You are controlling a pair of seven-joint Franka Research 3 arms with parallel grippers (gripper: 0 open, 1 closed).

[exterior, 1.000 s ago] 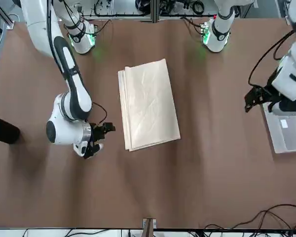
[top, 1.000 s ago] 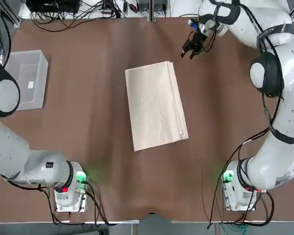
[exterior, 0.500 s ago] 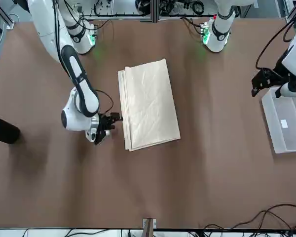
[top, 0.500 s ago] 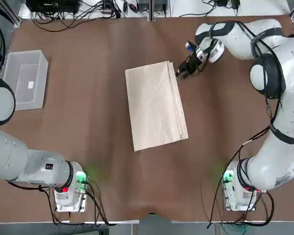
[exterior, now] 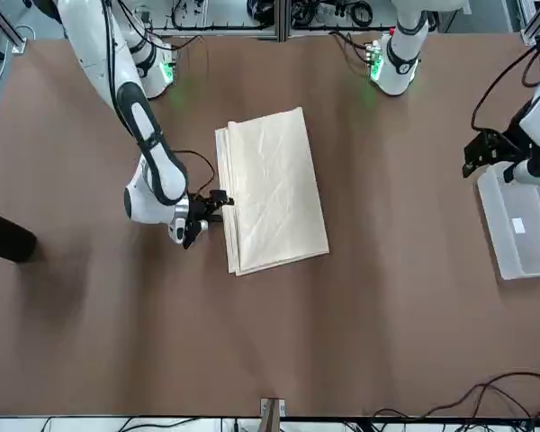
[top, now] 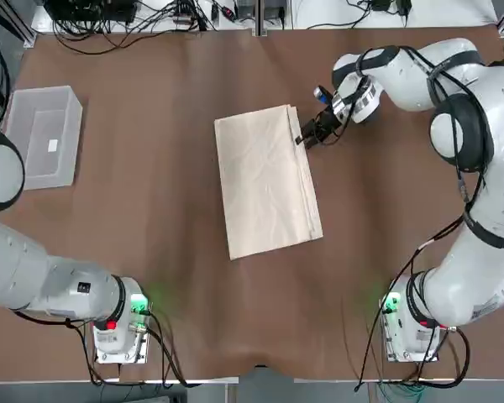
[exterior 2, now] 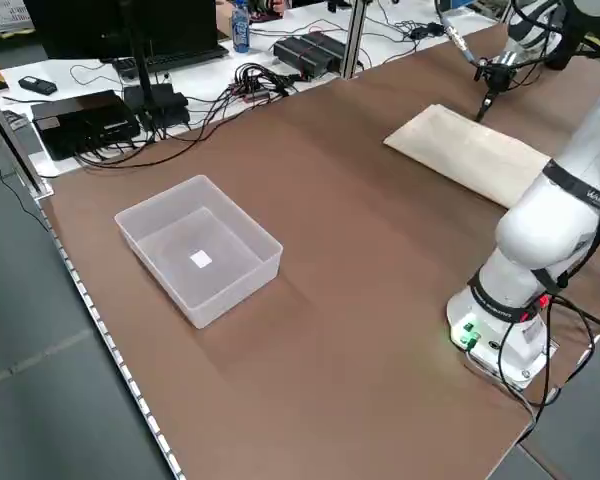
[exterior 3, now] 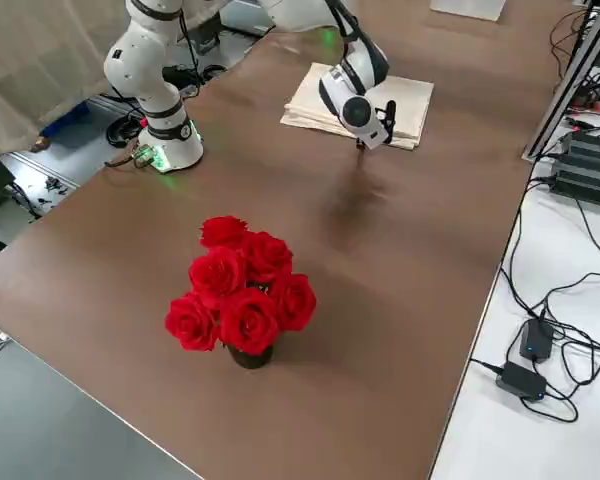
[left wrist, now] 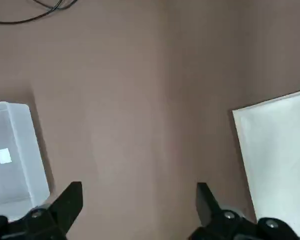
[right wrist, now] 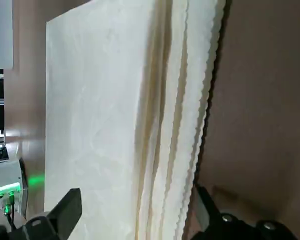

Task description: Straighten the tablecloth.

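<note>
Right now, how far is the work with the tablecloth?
Nothing looks done yet: the tablecloth lies folded in layers. In hand: the right gripper, open, sits at its layered edge near the far corner. The left gripper waits open beside the clear bin. Unfolding remains.

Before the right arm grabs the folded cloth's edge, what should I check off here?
1. Right gripper open: ok.
2. Right gripper at the tablecloth layered edge, far corner: ok.
3. Cloth edge between the fingers: not ok; in the right wrist view the layers lie just ahead, ungripped.
4. Left gripper open, away from cloth, over bare table: ok.
5. Cloth free of objects on top: ok.
6. Which layer gets pinched: cannot tell.
</note>
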